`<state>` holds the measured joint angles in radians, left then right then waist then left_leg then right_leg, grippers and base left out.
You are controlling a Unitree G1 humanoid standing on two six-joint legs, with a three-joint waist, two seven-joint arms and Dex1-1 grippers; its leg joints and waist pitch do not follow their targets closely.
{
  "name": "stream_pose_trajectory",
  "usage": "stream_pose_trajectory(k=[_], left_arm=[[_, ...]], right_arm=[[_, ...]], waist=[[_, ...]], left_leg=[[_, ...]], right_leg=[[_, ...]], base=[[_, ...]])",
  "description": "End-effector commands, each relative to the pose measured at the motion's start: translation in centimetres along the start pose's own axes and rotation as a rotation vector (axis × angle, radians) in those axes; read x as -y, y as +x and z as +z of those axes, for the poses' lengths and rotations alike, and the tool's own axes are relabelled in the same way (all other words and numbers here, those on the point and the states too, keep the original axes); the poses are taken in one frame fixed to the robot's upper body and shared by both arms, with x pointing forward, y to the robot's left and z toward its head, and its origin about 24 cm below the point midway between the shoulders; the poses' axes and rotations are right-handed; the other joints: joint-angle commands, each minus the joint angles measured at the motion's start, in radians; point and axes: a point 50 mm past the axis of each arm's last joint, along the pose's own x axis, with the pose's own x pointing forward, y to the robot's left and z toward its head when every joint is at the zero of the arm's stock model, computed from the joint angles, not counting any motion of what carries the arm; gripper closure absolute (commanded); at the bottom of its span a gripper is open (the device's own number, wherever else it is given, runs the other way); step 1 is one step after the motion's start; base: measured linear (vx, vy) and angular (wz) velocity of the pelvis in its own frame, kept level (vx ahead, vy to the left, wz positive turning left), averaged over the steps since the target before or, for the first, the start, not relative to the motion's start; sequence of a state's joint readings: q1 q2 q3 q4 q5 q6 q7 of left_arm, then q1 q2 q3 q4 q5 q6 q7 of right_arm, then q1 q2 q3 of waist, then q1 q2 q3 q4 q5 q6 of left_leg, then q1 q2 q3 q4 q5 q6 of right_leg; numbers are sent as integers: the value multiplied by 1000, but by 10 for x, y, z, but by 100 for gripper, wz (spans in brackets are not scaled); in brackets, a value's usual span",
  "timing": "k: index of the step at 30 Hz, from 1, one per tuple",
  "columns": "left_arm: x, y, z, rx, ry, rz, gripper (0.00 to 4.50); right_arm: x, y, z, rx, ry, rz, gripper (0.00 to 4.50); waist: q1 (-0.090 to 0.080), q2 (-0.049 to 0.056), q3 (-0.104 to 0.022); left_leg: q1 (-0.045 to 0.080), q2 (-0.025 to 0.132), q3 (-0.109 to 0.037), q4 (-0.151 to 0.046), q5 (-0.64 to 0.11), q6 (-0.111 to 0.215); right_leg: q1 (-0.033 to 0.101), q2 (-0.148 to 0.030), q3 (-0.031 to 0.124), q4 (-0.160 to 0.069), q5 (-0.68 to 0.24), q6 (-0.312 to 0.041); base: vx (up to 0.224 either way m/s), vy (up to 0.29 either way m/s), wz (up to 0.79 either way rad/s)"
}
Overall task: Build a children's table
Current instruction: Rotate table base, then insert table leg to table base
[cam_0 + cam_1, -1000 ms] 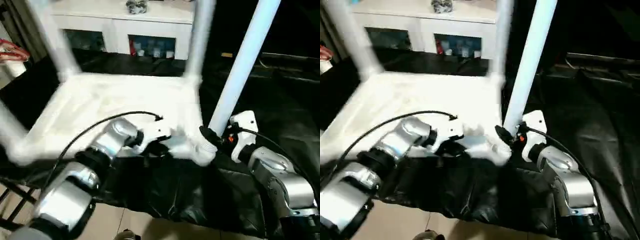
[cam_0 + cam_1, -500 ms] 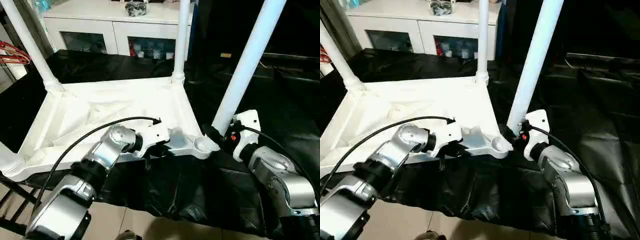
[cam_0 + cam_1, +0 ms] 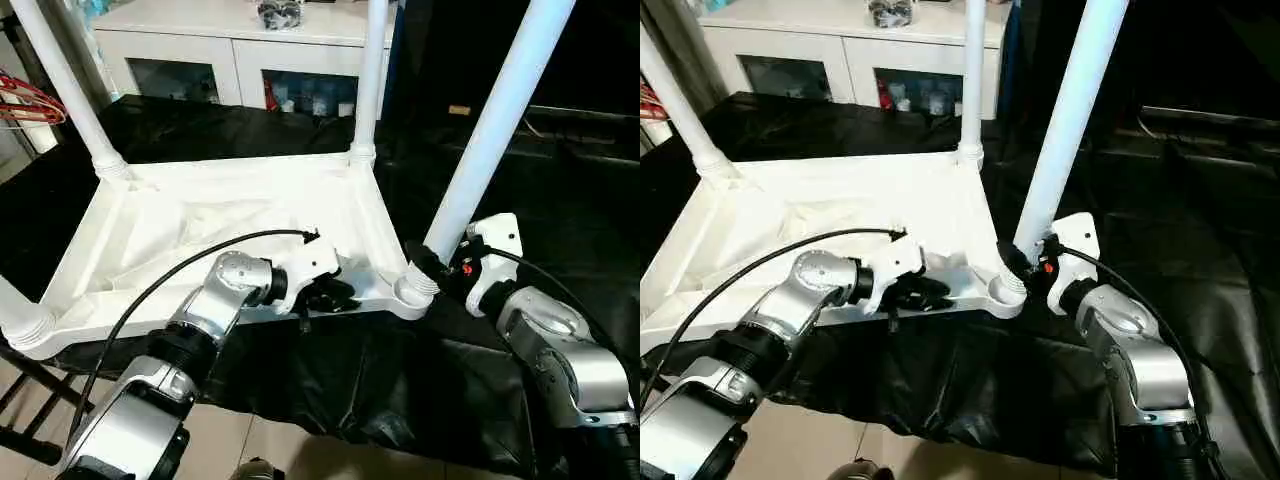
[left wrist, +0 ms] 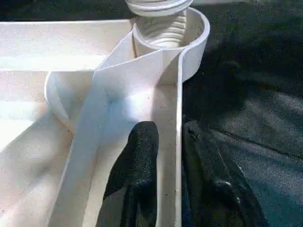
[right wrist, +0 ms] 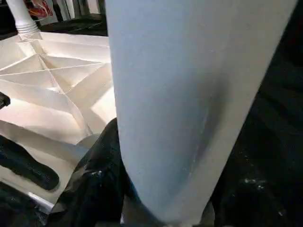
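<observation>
Tabletop [image 3: 200,240] upside down on black sheet [image 3: 560,180], ribs up, centre-left of head view. Legs standing in sockets at 11 o'clock [image 3: 62,90] and 12 o'clock [image 3: 370,70] corners; base of a third [image 3: 15,318] at 9 o'clock edge. Fourth leg [image 3: 490,120] tilted toward 1 o'clock, threaded foot at the near-right socket [image 3: 412,291], just above or partly in it — cannot tell how far seated.

Right gripper [image 3: 428,262] clamped round that leg just above the socket; black fingers [image 5: 99,175] wrapped against the tube in wrist view.

Left gripper [image 4: 165,161] at near rim, roughly 6 o'clock, straddling rim wall: one finger inside, one outside, slightly parted, small gaps visible, not squeezing.

Cabinet [image 3: 240,40] at 12 o'clock beyond sheet.
</observation>
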<state>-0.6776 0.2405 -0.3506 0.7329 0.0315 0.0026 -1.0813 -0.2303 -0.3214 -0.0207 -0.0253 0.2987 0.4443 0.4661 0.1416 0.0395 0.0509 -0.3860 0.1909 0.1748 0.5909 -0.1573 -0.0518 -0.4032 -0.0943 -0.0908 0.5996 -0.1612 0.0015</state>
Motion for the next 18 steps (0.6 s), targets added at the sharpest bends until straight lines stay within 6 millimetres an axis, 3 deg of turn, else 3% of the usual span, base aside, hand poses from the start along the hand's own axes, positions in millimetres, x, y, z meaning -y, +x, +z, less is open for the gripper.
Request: stream_pose_trajectory(k=[1,10,18], left_arm=[[-3,-3,2,-10,6,-10,386],[-2,-4,0,-31,9,-38,448],[1,-5,-5,-88,47,-65,450]], right_arm=[[0,4,5,15,-17,14,259],[-4,7,-3,-79,-15,106,259],[-1,11,-9,-139,-25,128,259]], waist=[[0,-9,-69],[-2,-16,-67],[-3,-18,-68]], left_leg=[[20,36,-16,-78,-311,-5],[20,38,-17,-80,-331,-8],[20,37,-15,-78,-306,-4]], right_leg=[[41,-69,48,-84,-361,-140],[43,-70,48,-89,-401,-129],[43,-70,49,-84,-364,-147]], base=[[0,0,0],[0,0,0],[0,0,0]])
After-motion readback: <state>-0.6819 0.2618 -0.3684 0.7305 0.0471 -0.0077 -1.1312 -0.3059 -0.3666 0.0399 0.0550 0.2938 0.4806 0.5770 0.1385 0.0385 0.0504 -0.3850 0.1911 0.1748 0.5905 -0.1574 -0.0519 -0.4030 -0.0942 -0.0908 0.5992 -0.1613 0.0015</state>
